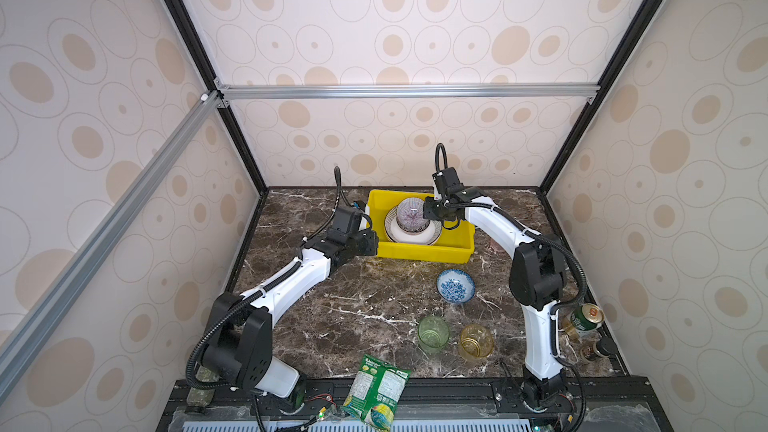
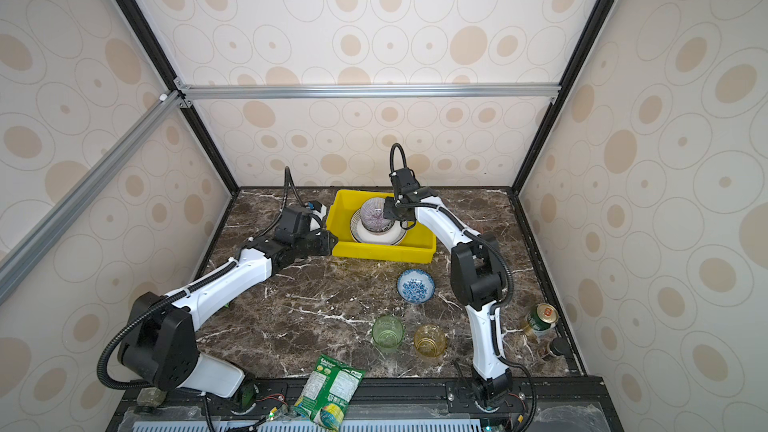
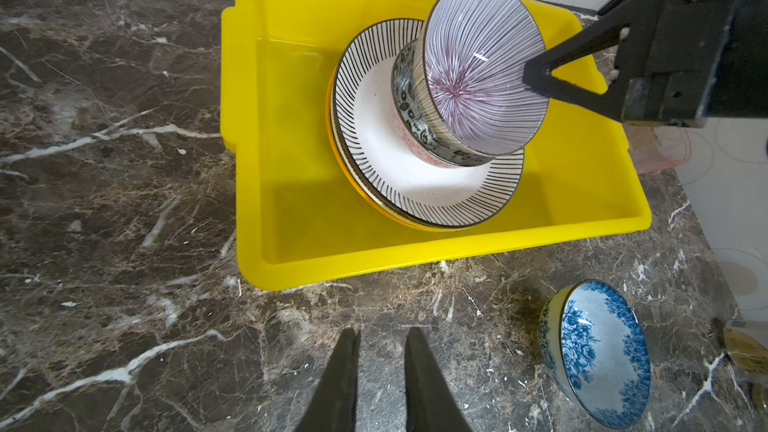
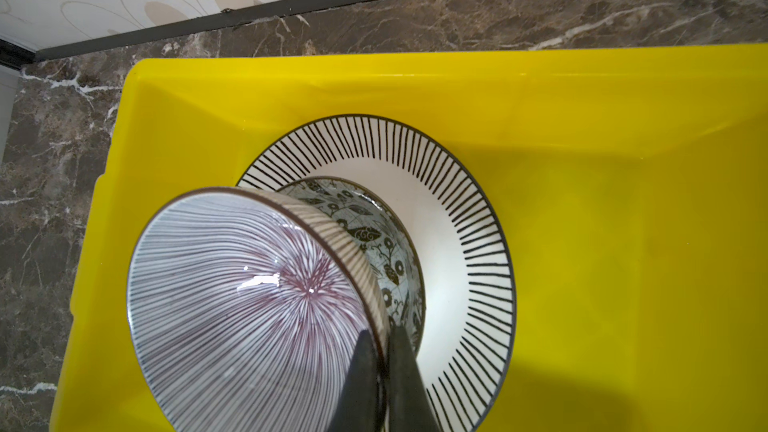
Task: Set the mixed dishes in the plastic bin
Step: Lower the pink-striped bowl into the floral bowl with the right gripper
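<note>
Right up against the right wrist lens, the right gripper (image 4: 384, 347) is pinched on the rim of the purple-striped bowl (image 4: 249, 305), one finger inside and one outside, and the bowl hangs tilted. Just past those fingers a grey leaf-patterned bowl (image 4: 374, 234) sits on the black-striped plate (image 4: 457, 201) inside the yellow bin (image 4: 582, 118). The held bowl overlaps it, but I cannot tell whether they touch.

On my other wrist view, the left gripper (image 3: 382, 332) is slightly spread with nothing between its fingers. It is poised over bare desk (image 3: 124, 201), with the bin's wall just ahead of its tips. Off to its side, clear of the bin, rests the blue floral bowl (image 3: 598, 351).

Under the striped plate I make out further rims, one orange, but not how many. A pinkish see-through shape (image 3: 660, 151) beyond the right gripper is mostly hidden behind it. In both top views each gripper's fingers are buried under its own wrist.

Bare bin floor lies between the left gripper and the stack. Back toward the arm bases, the green tumbler (image 1: 433, 333) and amber tumbler (image 1: 476, 342) stand side by side on open desk. In front of them a snack packet (image 1: 376, 392) overhangs the desk's edge.
</note>
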`<act>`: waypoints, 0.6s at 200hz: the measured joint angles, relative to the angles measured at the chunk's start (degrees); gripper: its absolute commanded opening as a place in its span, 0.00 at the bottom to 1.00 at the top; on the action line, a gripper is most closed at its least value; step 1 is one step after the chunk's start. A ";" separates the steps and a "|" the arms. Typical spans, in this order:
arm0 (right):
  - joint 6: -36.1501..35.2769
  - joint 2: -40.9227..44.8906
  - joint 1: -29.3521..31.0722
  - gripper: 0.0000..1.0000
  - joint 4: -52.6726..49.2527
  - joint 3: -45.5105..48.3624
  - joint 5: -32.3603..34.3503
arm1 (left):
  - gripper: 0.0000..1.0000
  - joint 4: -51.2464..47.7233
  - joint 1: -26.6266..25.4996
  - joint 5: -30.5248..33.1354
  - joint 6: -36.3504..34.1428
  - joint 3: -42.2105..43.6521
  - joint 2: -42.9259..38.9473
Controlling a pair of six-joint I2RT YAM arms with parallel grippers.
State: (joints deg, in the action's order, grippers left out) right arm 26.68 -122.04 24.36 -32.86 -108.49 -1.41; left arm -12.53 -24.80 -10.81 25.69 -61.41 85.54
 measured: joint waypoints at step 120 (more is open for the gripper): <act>0.55 -1.42 -0.35 0.00 -1.25 -0.39 -0.28 | 0.22 -0.04 0.00 -0.61 0.00 -0.02 0.57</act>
State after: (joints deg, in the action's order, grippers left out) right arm 27.22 -123.46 24.01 -34.11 -108.88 -1.69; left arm -12.58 -24.80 -11.42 25.69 -61.43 86.11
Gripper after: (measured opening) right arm 0.063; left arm 0.220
